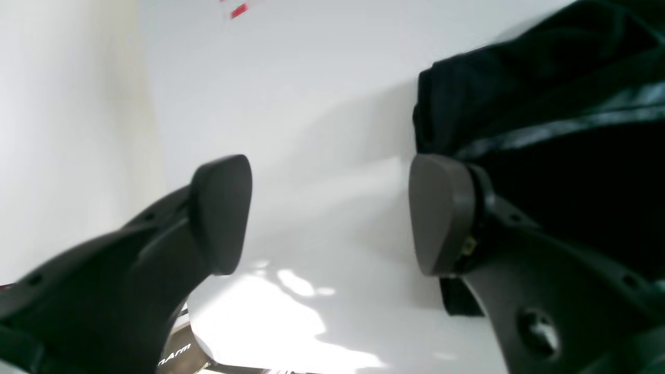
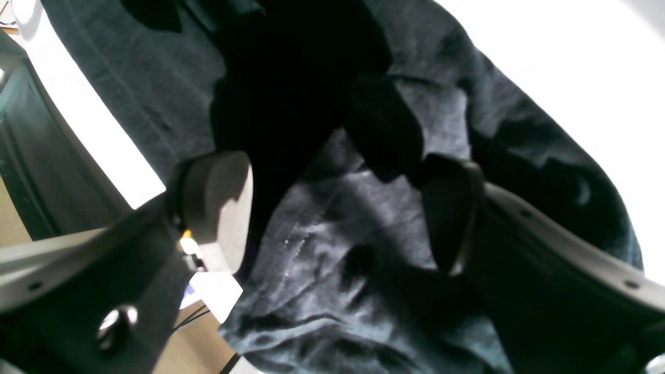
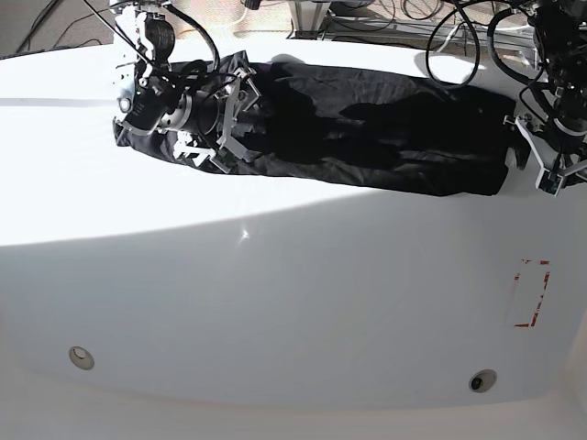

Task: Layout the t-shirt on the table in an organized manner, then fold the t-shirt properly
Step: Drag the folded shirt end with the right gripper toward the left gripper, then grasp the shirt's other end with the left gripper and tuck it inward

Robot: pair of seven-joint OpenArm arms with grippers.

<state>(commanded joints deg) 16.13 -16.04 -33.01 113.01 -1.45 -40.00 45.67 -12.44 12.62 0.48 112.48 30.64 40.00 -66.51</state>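
The black t-shirt lies stretched in a long wrinkled band across the far part of the white table. My right gripper hovers over its left end. In the right wrist view that gripper is open, with creased cloth of the t-shirt beneath and between its fingers. My left gripper sits just off the shirt's right end. In the left wrist view it stands open over the bare table, its right pad next to the t-shirt's edge.
A red dashed rectangle marks the table at the right. Two round metal discs sit near the front edge. Cables hang behind the far edge. A bit of the red mark shows in the left wrist view.
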